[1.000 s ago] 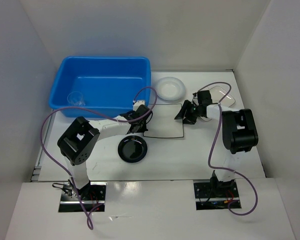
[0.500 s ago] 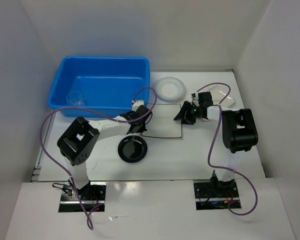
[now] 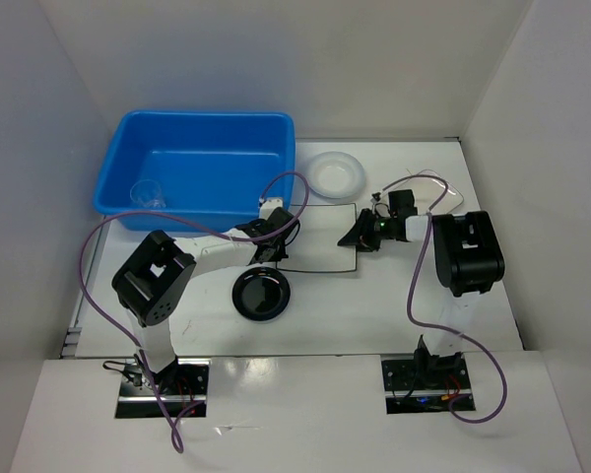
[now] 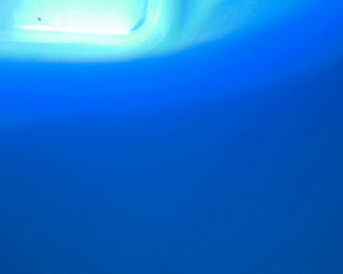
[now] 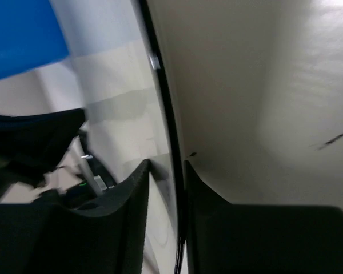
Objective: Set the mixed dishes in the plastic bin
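Observation:
The blue plastic bin [image 3: 202, 163] stands at the far left, with a small clear cup [image 3: 148, 194] inside its near left corner. The square white plate with a dark rim [image 3: 318, 238] lies mid-table. My right gripper [image 3: 359, 236] is at its right edge. In the right wrist view the dark rim [image 5: 163, 97] runs between my fingers [image 5: 167, 164]: the right finger lies against the plate, the left stands a small gap off. My left gripper [image 3: 277, 225] is shut by the bin's near right corner, and its camera sees only the blue wall [image 4: 171, 160].
A round black saucer [image 3: 262, 294] lies near the left arm. A round white bowl [image 3: 335, 173] sits beyond the square plate. A pale plate [image 3: 438, 187] shows partly behind the right arm at the far right. White walls enclose the table.
My right gripper has slid left onto the square plate's right edge and its jaws have narrowed round the rim. The left arm has not moved.

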Controlling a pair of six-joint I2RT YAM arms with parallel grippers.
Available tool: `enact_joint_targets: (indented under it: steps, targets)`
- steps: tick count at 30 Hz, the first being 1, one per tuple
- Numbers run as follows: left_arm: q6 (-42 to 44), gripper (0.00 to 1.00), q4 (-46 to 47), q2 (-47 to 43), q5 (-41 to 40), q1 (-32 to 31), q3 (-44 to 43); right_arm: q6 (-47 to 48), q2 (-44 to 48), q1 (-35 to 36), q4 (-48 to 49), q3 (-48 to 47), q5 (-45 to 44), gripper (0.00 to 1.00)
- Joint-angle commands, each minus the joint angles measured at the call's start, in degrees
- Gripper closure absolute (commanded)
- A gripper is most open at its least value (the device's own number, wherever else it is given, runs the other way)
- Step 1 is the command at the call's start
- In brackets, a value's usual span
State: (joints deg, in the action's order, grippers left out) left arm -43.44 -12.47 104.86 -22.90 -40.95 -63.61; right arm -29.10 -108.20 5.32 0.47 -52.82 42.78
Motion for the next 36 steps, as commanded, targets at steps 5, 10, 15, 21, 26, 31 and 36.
enact_joint_targets:
  steps: [5,10,15,21,26,31,36]
  targets:
    - [1.08,1.00,-3.79,0.61,5.76,-1.24,1.56,-1.04,-0.96,2.15,-0.55,0.26,1.78,1.00]
    - [1.08,1.00,-4.32,0.61,5.76,-1.24,1.56,-1.04,3.69,1.63,-3.72,0.26,-1.38,1.00]
    - [1.08,0.93,-4.85,0.09,5.23,-1.24,1.04,-1.57,11.51,-1.01,-7.31,1.40,-4.20,1.00]
    - [4.07,0.40,-1.70,-4.64,10.05,-1.24,-0.02,-1.57,23.90,-6.37,-11.01,1.93,-4.72,1.00]
    - [7.31,0.00,1.29,-12.47,13.39,-1.24,-3.26,-1.57,30.67,-8.39,-14.26,-1.31,-2.89,1.00]
    - [10.04,0.00,7.36,-22.76,25.41,-1.24,-4.41,-1.57,33.14,-8.93,-15.41,-4.83,-0.34,1.00]
    - [10.75,0.00,7.90,-28.20,27.98,-1.24,-8.36,-3.24,34.29,-8.93,-15.41,-8.08,2.38,1.00]
